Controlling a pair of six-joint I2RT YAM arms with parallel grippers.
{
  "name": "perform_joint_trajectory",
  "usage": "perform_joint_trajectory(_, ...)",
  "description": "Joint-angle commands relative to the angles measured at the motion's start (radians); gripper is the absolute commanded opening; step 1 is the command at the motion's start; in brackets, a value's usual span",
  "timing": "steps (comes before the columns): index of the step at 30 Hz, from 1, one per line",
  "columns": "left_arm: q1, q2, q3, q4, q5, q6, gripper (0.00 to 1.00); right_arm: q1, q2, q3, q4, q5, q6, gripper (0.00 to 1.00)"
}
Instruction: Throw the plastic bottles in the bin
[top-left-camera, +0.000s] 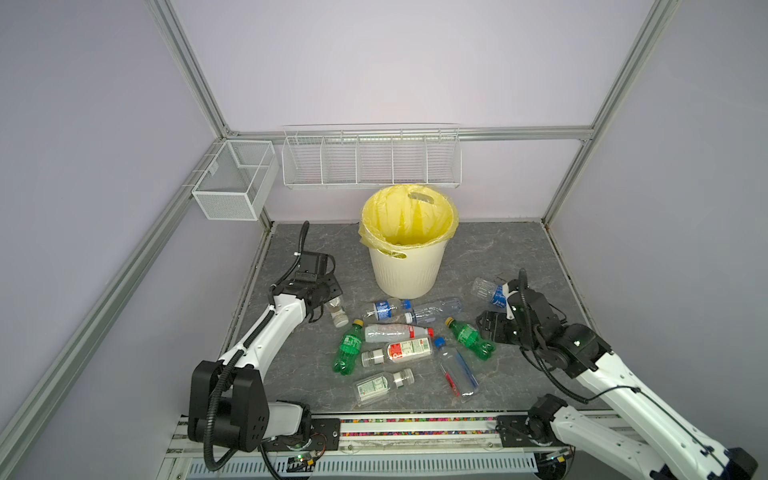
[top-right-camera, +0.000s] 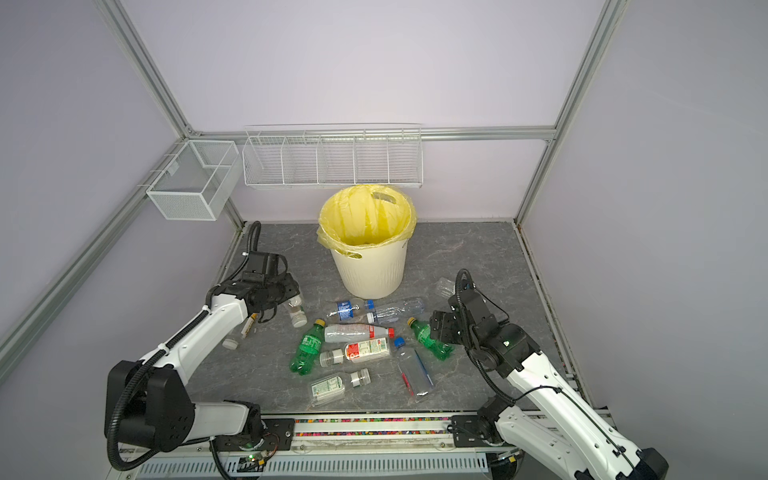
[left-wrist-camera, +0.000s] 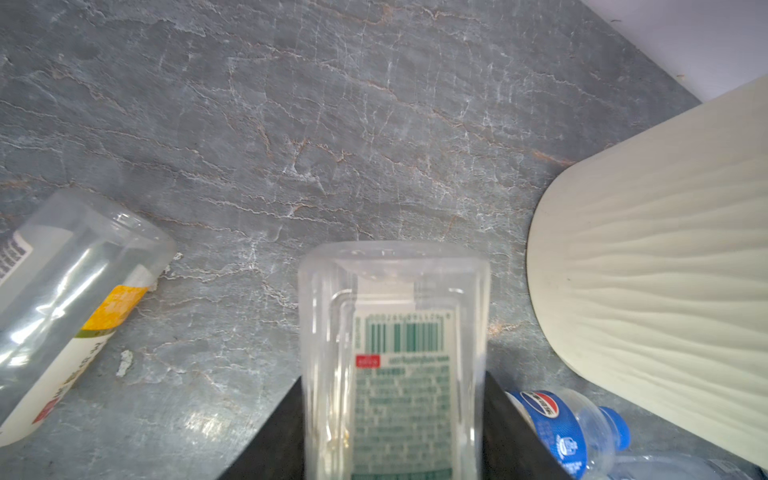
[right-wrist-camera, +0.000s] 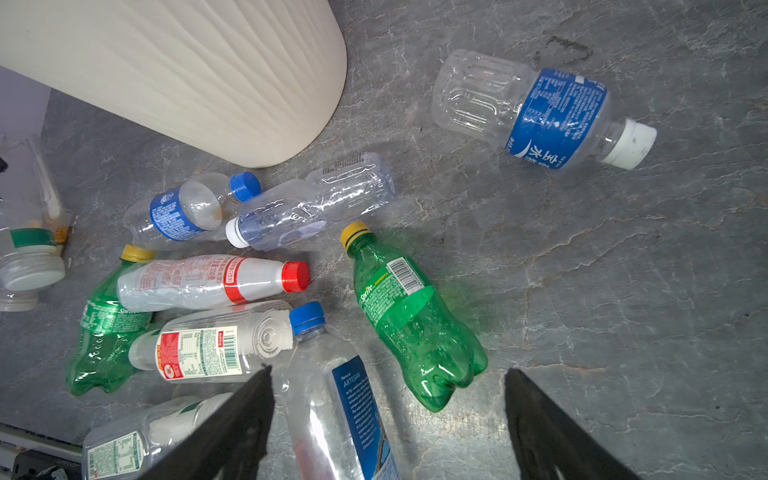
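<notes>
My left gripper (top-left-camera: 329, 297) (left-wrist-camera: 392, 388) is shut on a clear bottle with a green label and white cap (top-left-camera: 337, 311) (left-wrist-camera: 395, 332), held low over the grey table, left of the bin (top-left-camera: 405, 270) (left-wrist-camera: 665, 249). The cream ribbed bin has a yellow bag liner (top-right-camera: 365, 216). Several plastic bottles lie in front of it: two green ones (top-left-camera: 349, 347) (right-wrist-camera: 411, 316), a red-capped one (top-left-camera: 395, 332) and a blue-capped one (right-wrist-camera: 332, 399). My right gripper (top-left-camera: 492, 328) (right-wrist-camera: 388, 370) is open above the table, right of the pile, with nothing between its fingers.
A blue-labelled bottle with a white cap (right-wrist-camera: 540, 112) lies apart, right of the bin. Another clear bottle (top-right-camera: 245, 328) (left-wrist-camera: 62, 299) lies under my left arm. White wire baskets (top-left-camera: 237, 183) (top-left-camera: 370, 158) hang on the back walls. The table's front rail (top-left-camera: 415, 424) runs between the arm bases.
</notes>
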Motion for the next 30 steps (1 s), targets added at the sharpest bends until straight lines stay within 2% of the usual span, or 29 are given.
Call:
perform_joint_trajectory(1, 0.003, -0.054, 0.053, -0.018, 0.005, 0.008, 0.55, 0.002, -0.001, -0.018, -0.005, -0.012, 0.022, 0.88)
perform_joint_trajectory(14, 0.003, -0.172, 0.149, -0.041, 0.096, -0.012, 0.55, 0.001, -0.011, -0.038, -0.026, 0.005, 0.023, 0.88)
perform_joint_trajectory(30, 0.003, -0.29, 0.278, -0.025, 0.185, -0.102, 0.55, 0.001, -0.036, -0.054, -0.032, 0.033, 0.037, 0.88)
